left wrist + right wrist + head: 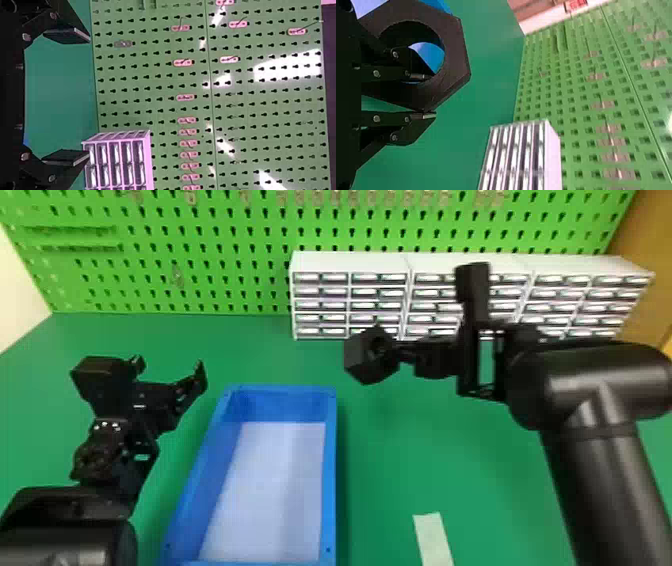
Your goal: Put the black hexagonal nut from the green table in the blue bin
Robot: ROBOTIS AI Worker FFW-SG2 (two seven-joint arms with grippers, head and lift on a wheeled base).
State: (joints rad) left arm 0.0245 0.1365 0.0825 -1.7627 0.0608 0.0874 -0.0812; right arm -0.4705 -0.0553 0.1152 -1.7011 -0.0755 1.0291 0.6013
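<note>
The black hexagonal nut (356, 357) is up in the air over the green table (425, 460), right of the blue bin's far end, with my right gripper (400, 352) shut on it. In the right wrist view one finger of the right gripper (431, 96) passes through the hole of the nut (457, 59) and the other presses on its outer side. The blue bin (330, 470) has a pale bottom with nothing on it. Left of the bin, my left gripper (170, 365) is open over the table; in the left wrist view the left gripper (88, 98) has nothing between its fingers.
White drawer cabinets (350, 262) stand at the table's back right, behind the right gripper. A green pegboard (200, 245) rises along the back. A pale strip (432, 535) lies on the table to the right of the bin's near end.
</note>
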